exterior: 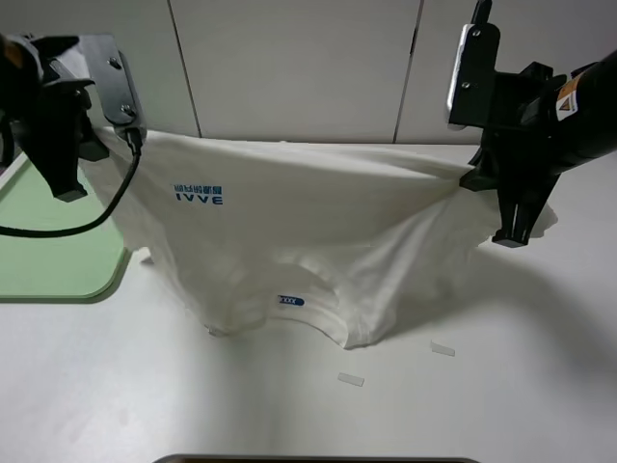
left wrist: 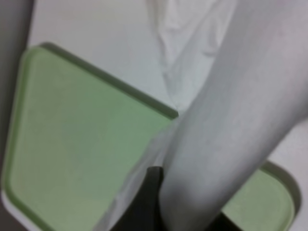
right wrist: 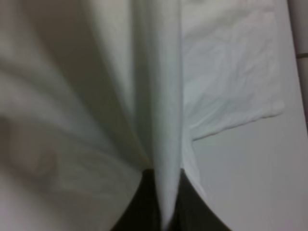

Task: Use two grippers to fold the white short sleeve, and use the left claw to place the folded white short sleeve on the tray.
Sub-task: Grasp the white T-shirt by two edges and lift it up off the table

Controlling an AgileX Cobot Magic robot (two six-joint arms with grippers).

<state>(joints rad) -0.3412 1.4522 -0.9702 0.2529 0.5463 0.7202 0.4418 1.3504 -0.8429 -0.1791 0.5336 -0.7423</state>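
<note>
The left gripper point(exterior: 69, 183) hangs high on the left, its black fingers pointing down and pinched tight on one edge of the white short sleeve point(exterior: 318, 231). The right gripper point(exterior: 511, 230) hangs at the same height on the right, fingers also pointing down and clamped on the opposite edge. The two arms are well apart.

As I see it: left gripper point(left wrist: 185, 216) clamped on a taut fold of the white short sleeve point(left wrist: 231, 120), above the pale green tray point(left wrist: 72, 144) on a white table point(left wrist: 96, 24).
</note>
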